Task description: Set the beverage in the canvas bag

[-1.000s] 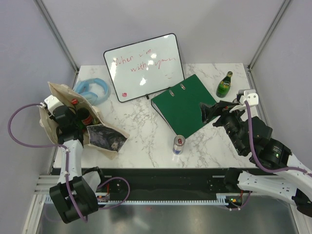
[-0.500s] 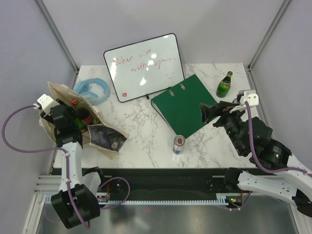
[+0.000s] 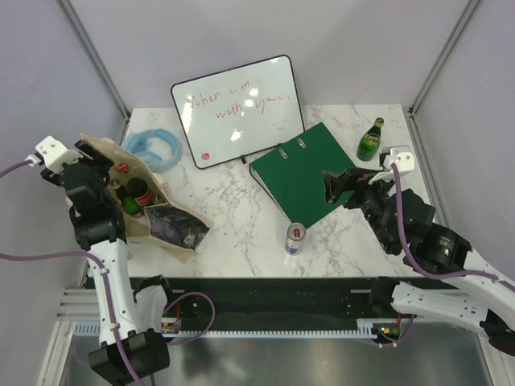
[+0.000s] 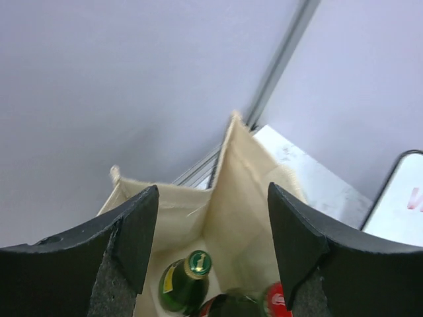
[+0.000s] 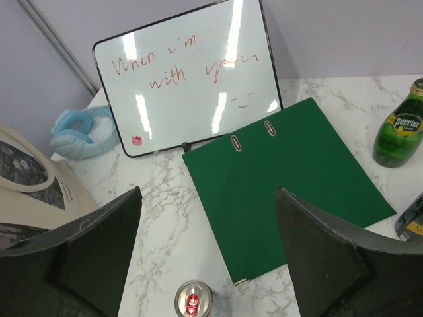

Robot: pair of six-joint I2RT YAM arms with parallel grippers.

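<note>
Bright, even overhead light casts soft shadows on the marble tabletop point(image 3: 241, 217) and streaks white glare across the whiteboard point(image 5: 188, 76).

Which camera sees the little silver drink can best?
The top external view: the whole silver drink can stands upright on the marble table. The right wrist view catches only its lid at the bottom edge. The left wrist view misses it.

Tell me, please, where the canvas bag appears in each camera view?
Top external: the canvas bag is at the left of the picture, lying open.
Left wrist: bottom centre, seen looking down into its mouth.
Right wrist: lower left edge, partly cut off.
Shared landmark: the whiteboard, in all three.
</note>
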